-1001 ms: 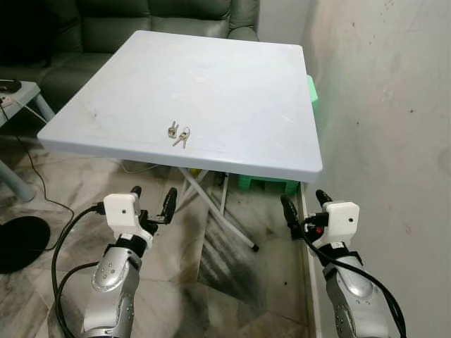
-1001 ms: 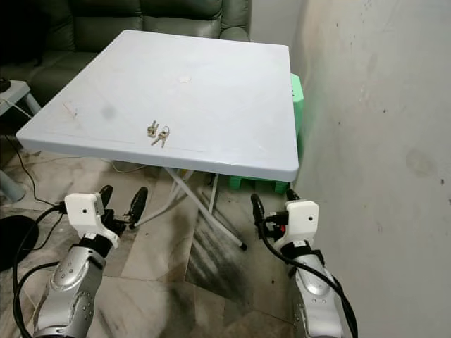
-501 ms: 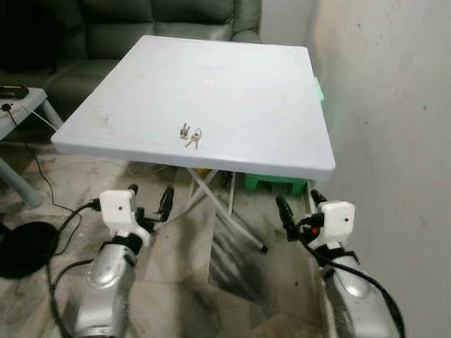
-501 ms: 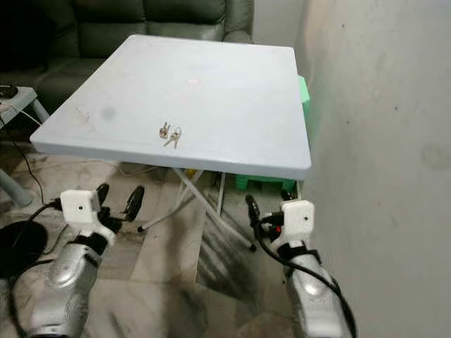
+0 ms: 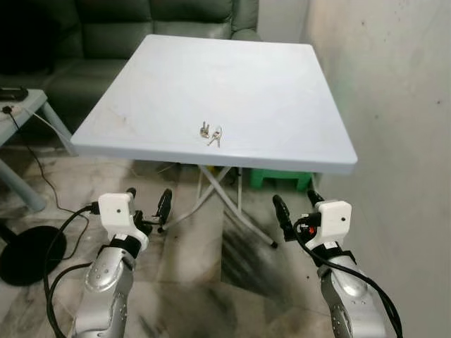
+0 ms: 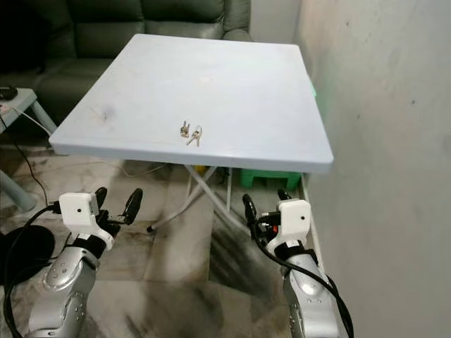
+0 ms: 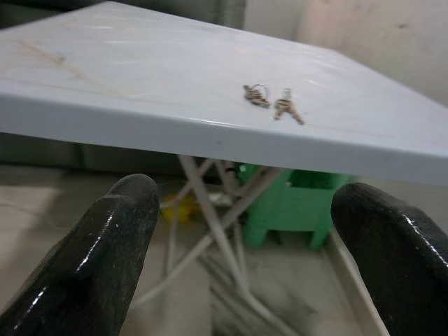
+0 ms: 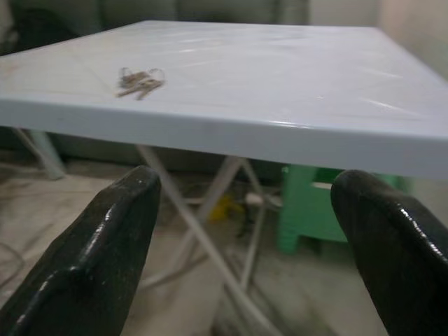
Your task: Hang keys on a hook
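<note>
- keys (image 5: pixel 210 133) lie flat on the pale desk (image 5: pixel 282 84), a little way in from its near edge, roughly mid-width, slightly toward the robot's left of centre
- two small bunches on a ring, touching each other; the pair's long axis runs mostly side to side along the near edge, key blades pointing toward the robot
- both end effectors sit slightly higher than the desk top, out in front of the near edge, over the floor; keys are forward from each
- left end effector (image 5: pixel 147 207) is to the left of the keys, fingers spread wide, nothing between them; its wrist view looks slightly down across the desk edge at the keys (image 7: pixel 271 102)
- right end effector (image 5: pixel 296 212) is to the right, also spread wide and empty; keys (image 8: pixel 140 81) seen off to one side in its wrist view
- nearer arm: about even, left looks marginally closer sideways, hard to call
- judgement: the next reach calls for moving in over the desk edge, then coming down on the ring from above, since the keys lie flat
- grey sofa (image 5: pixel 106 28) behind the desk, green stool (image 5: pixel 285 179) under it, wall (image 5: pixel 394 105) on the robot's right; I can't pick out a hook
</note>
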`<state>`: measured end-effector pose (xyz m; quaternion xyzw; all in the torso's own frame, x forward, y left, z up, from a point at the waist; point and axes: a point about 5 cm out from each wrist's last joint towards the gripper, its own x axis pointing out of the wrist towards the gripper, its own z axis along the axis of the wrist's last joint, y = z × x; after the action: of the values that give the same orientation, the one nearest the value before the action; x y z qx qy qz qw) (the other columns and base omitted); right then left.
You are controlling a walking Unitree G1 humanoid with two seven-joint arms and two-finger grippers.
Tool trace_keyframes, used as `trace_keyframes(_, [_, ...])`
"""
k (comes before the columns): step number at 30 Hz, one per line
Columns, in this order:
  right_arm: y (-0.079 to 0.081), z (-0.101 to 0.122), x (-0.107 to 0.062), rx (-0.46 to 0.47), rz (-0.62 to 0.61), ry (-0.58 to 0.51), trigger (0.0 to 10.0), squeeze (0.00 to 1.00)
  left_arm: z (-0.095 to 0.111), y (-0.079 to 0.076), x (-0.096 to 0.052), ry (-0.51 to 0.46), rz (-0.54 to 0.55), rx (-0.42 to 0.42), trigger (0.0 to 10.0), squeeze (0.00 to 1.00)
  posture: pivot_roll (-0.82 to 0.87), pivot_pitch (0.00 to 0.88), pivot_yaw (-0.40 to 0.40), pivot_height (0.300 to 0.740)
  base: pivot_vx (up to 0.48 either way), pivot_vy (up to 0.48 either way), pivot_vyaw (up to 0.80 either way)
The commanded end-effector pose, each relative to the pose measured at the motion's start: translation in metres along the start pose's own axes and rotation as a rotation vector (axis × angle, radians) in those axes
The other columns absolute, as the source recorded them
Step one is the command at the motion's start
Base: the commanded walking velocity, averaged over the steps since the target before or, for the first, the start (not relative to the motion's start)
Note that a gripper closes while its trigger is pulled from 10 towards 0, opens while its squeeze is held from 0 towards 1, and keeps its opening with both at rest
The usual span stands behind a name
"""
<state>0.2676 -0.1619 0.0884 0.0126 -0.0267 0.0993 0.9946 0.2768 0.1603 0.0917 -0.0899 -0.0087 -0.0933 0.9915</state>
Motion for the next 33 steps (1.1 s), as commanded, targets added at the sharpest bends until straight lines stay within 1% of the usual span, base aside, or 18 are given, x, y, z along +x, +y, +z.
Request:
trace_keyframes(1, [0.0039, 0.0055, 0.0022, 0.011, 0.011, -0.023, 10.0, 0.00, 0.0041, 0.0080, -0.0012, -0.003, 0.017, 0.018, 10.0, 0.00, -0.01, 0.081, 0.000, 0.740, 0.000, 0.458, 0.00])
trace_keyframes(20, [0.0044, 0.0069, 0.0040, 0.011, 0.018, -0.024, 10.0, 0.00, 0.0033, 0.0071, -0.0012, -0.001, 0.025, 0.004, 10.0, 0.00, -0.01, 0.080, -0.002, 0.740, 0.000, 0.436, 0.00])
trace_keyframes(21, [0.0046, 0.0071, 0.0040, 0.011, 0.019, -0.024, 10.0, 0.00, 0.0032, 0.0071, -0.0014, 0.001, 0.030, 0.024, 10.0, 0.00, -0.01, 0.080, -0.001, 0.740, 0.000, 0.000, 0.00])
trace_keyframes(30, [0.0040, 0.0082, 0.0052, 0.009, 0.021, -0.026, 10.0, 0.00, 0.0013, 0.0041, -0.0002, 0.025, 0.032, 0.061, 10.0, 0.00, -0.01, 0.079, -0.003, 0.740, 0.000, 0.000, 0.00])
trace_keyframes(33, [0.0038, 0.0084, 0.0059, 0.007, 0.022, -0.025, 10.0, 0.00, 0.0005, 0.0054, 0.0001, 0.030, 0.042, 0.065, 10.0, 0.00, 0.00, 0.083, -0.004, 0.740, 0.000, 0.000, 0.00])
